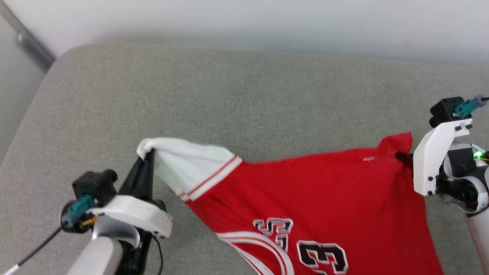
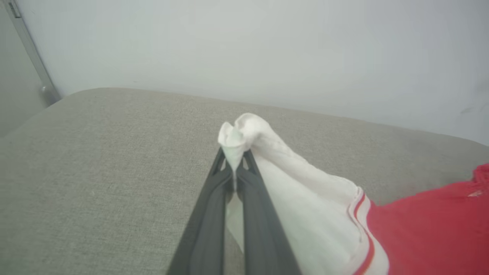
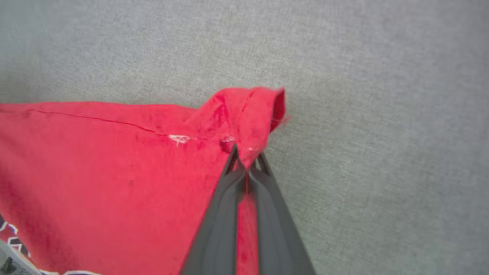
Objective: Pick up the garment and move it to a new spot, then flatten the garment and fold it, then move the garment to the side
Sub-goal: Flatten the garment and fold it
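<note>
The garment point(image 1: 313, 194) is a red shirt with a white sleeve, striped trim and black number lettering, stretched between both arms over the grey cushion. My left gripper point(image 1: 147, 152) is shut on the tip of the white sleeve point(image 2: 244, 133), its dark fingers point(image 2: 206, 229) pinching the bunched cloth. My right gripper point(image 1: 401, 156) is shut on a red corner of the garment point(image 3: 248, 118), with the fabric pulled up into a small peak between the fingertips. The garment's lower part runs off the bottom of the head view.
The grey cushion point(image 1: 229, 91) spreads wide behind and to the left of the garment. A pale wall point(image 1: 267, 19) runs along its far edge. A metal rail point(image 1: 30, 46) stands at the far left corner.
</note>
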### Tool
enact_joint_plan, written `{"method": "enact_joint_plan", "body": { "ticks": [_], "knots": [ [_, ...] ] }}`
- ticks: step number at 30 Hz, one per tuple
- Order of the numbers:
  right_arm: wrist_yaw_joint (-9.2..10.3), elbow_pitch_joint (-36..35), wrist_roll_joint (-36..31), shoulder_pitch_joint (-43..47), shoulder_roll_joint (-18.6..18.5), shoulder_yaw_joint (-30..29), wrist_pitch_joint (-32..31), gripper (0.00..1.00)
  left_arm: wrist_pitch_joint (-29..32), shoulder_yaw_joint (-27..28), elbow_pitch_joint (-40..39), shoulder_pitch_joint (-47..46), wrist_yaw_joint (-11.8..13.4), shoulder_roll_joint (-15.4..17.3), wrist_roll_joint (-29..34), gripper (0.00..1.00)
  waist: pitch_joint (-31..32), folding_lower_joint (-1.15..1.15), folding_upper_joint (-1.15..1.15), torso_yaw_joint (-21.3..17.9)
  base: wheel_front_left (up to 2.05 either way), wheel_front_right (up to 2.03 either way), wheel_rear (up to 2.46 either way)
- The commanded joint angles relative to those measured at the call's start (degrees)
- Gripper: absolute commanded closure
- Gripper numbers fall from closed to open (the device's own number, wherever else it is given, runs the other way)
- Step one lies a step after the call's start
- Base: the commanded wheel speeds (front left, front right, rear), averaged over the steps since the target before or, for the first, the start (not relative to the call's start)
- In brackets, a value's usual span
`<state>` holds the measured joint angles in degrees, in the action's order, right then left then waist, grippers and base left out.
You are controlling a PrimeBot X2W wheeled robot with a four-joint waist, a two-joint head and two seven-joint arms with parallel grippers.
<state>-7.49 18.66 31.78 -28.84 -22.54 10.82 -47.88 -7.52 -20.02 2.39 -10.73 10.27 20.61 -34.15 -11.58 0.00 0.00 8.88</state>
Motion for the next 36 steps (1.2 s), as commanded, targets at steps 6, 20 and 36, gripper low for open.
{"method": "enact_joint_plan", "body": {
  "ticks": [6,20,36],
  "knots": [
    [0.01,1.2,-3.2,0.0,1.0,-2.0,7.0,1.0,1.2,1.7,3.3,-7.0,-2.3,2.5,-0.7,1.0,6.9,0.0,0.0,-2.7,0.0,0.0,0.0],
    [0.01,3.7,-8.3,-8.5,3.1,-6.2,17.1,1.0,0.8,1.2,24.3,-33.4,-8.4,0.0,-0.3,1.0,9.1,0.0,0.0,-6.1,0.0,0.0,0.0],
    [0.04,6.9,-13.7,-34.8,2.9,-10.3,26.5,1.0,-6.3,4.2,37.1,-66.9,-11.3,0.5,2.2,1.0,-7.1,0.0,0.0,-8.0,0.0,0.0,0.0]
  ]
}}
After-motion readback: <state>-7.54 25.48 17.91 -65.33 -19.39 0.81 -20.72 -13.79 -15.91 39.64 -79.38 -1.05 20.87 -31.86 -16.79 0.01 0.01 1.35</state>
